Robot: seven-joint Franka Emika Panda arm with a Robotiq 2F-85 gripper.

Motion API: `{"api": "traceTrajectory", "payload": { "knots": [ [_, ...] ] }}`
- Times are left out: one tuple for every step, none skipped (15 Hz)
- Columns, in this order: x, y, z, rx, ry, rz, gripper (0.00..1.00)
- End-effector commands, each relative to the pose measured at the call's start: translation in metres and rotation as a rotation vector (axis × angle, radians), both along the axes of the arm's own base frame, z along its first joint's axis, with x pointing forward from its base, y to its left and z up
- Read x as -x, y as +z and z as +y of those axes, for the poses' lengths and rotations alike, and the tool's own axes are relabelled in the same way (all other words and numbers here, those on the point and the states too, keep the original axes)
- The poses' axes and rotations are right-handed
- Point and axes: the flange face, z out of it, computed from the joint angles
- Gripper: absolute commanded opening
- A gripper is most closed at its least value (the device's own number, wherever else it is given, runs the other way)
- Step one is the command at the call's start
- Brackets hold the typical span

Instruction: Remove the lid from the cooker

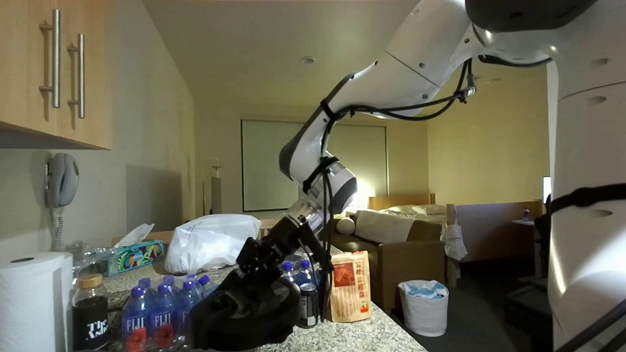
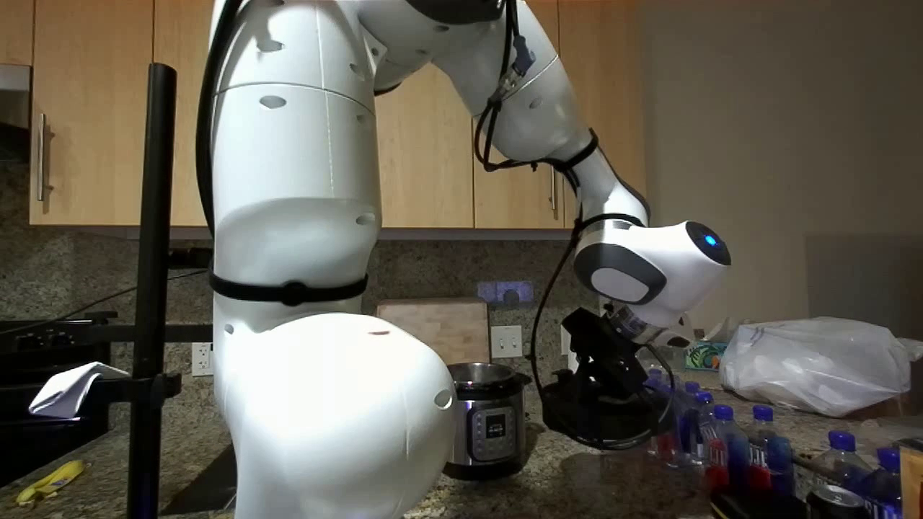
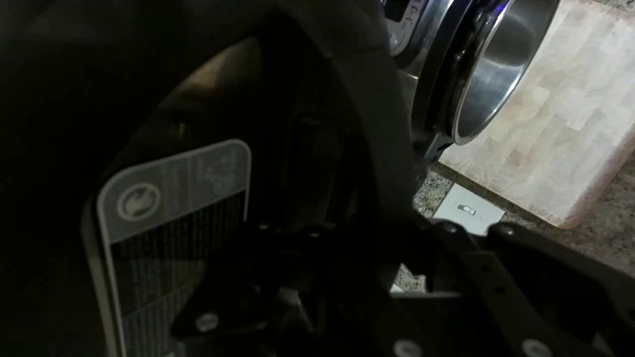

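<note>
The cooker [image 2: 496, 425], a steel pot with a dark rim and a front panel, stands on the counter in an exterior view. Its top is uncovered and its steel inner pot shows; this is also seen in the wrist view [image 3: 501, 69]. The broad black lid [image 1: 244, 330] hangs in the air, tilted, in both exterior views [image 2: 595, 427], beside the cooker and apart from it. My gripper [image 1: 247, 293] is shut on the lid's top handle. The lid fills the left of the wrist view [image 3: 173, 183], with a grey label on it. The fingertips [image 3: 332, 253] are dark there.
Several blue-capped bottles [image 1: 161, 313] stand close to the lid. A can [image 1: 308, 305] and a paper bag [image 1: 350, 286] stand beyond it. A white plastic bag [image 2: 815, 364] lies at the back. A cutting board [image 2: 436, 328] leans behind the cooker.
</note>
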Motion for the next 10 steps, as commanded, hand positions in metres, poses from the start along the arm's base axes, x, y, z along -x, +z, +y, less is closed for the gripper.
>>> {"api": "traceTrajectory", "payload": {
  "knots": [
    [0.005,0.005,-0.044,-0.083,0.004,-0.034,0.01],
    [0.006,0.000,-0.055,-0.095,0.004,-0.032,0.01],
    [0.007,-0.004,-0.064,-0.108,0.005,-0.029,0.01],
    [0.007,-0.011,-0.072,-0.119,0.005,-0.027,0.01],
    [0.008,-0.017,-0.079,-0.128,0.006,-0.023,0.01],
    [0.010,-0.024,-0.085,-0.137,0.008,-0.011,0.01],
    [0.011,-0.032,-0.090,-0.142,0.005,-0.003,0.01],
    [0.014,-0.041,-0.094,-0.149,0.005,0.011,0.01],
    [0.016,-0.049,-0.098,-0.151,0.000,0.023,0.01],
    [0.018,-0.058,-0.103,-0.152,-0.009,0.036,0.01]
  ]
}}
